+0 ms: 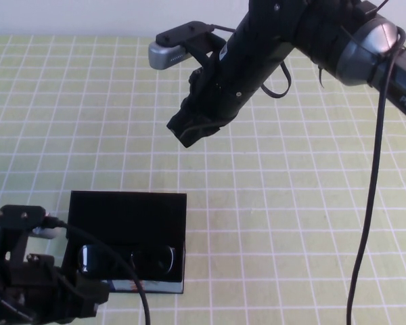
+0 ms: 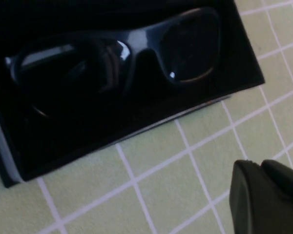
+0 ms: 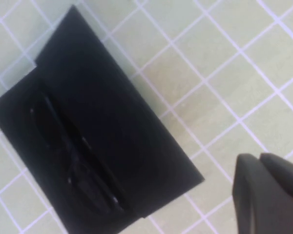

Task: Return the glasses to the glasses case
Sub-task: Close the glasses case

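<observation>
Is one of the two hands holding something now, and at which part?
Nothing is held. The black thick-rimmed glasses lie in the open black case; the left hand is beside it, the right hand raised above.

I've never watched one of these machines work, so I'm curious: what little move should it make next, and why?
Probably swing the lid shut. The glasses already lie inside the glasses case, whose lid is open and laid back on the table. The right gripper hangs high above the mat, farther back; the left gripper sits low beside the case's near left corner. Neither holds anything, so closing seems all that remains.
</observation>
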